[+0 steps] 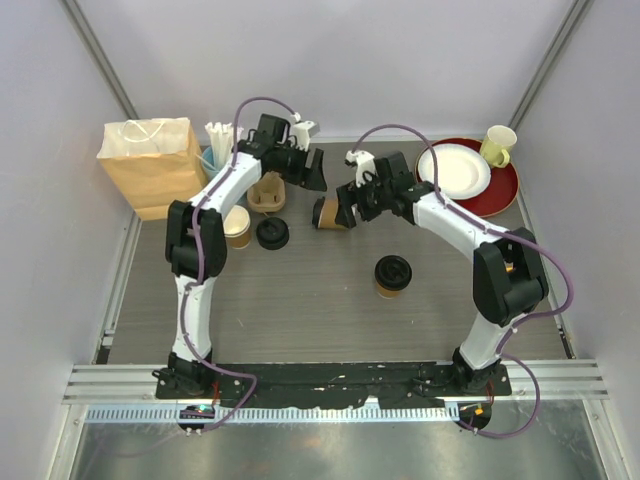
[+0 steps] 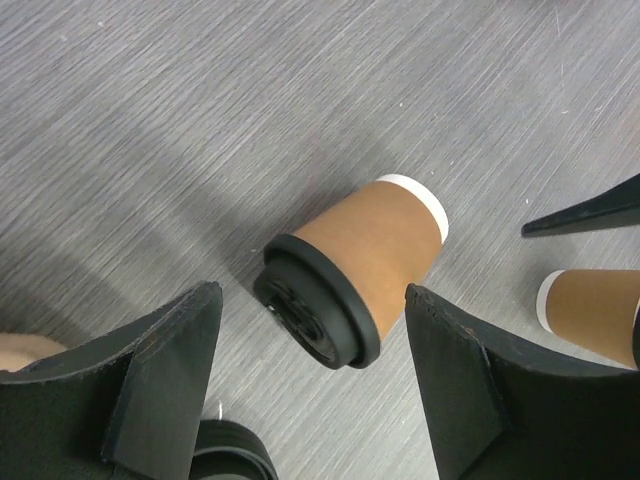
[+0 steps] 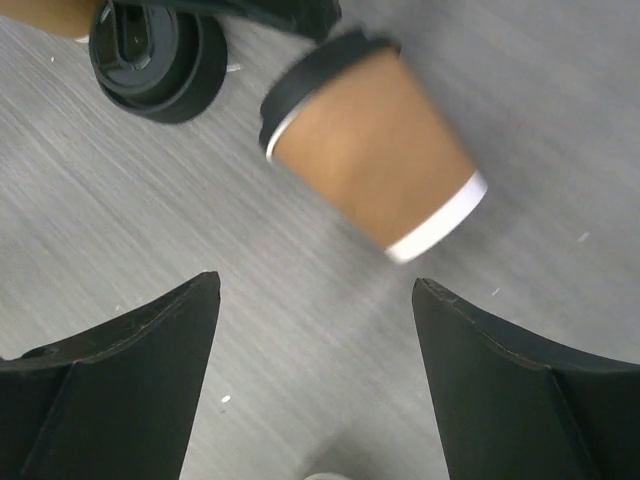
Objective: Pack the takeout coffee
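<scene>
Coffee cup down: a tipped coffee cup (image 1: 325,213) lies on its side on the grey desk (image 1: 330,320) between two robot arms. It is directly in front of the right pincer (image 1: 347,203) and just beyond the tips of the left pincer (image 1: 305,172). Both pincers gape wide and hold nothing.

From the left wrist, the cup (image 2: 365,250) rests ahead of the gap between the spread fingers (image 2: 150,390). Its black lid (image 2: 315,305) is turned toward the pincer (image 2: 312,290) and its white-rimmed base points away. Whether the right-hand fingertip touches the cup's side cannot be told.

From the right wrist, the same cup (image 3: 370,150), blurred, lies ahead of the open pincer (image 3: 315,282) and apart from it, base nearer and lid farther. A loose black lid (image 3: 150,50) sits farther off to the pincer's left.

A second lidded cup (image 1: 392,275) stands upright on the desk behind the right pincer, toward the arm bases. A lidless cup (image 1: 238,228) stands well behind the left pincer, close beside that arm.
</scene>
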Controlling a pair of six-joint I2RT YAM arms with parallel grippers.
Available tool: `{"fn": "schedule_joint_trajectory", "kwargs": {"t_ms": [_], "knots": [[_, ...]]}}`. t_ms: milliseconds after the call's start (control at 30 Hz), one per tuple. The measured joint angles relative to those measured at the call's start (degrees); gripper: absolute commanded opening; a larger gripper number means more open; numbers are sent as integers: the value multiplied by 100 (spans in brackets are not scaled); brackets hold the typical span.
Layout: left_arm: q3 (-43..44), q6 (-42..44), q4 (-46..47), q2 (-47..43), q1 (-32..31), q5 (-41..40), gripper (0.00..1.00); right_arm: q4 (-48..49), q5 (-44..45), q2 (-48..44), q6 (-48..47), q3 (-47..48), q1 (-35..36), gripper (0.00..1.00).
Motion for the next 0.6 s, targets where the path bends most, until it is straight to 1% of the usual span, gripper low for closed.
{"fn": "schedule_joint_trajectory", "kwargs": {"t_ms": [67,167,300,400,533,600], "knots": [[-4,-133,-66,-61,59,-17,80,-37,7,-11,-457,243,66,87],[-238,-343,-111,-354,142,-46,80,-94,-4,-7,-1429,426,203,89],[-1032,-531,-46,-1025,227,7,80,-247,-160,103,-2841,433,581,91],[-1513,-614,-55,-1360,258,98,80,-487,-282,306,-3587,455,776,91],[-1720,-660,-68,-1397,256,190,80,-835,-234,575,-4113,557,872,91],[-1759,-664,-96,-1397,254,221,80,-835,-173,640,-4319,632,868,91]]}}
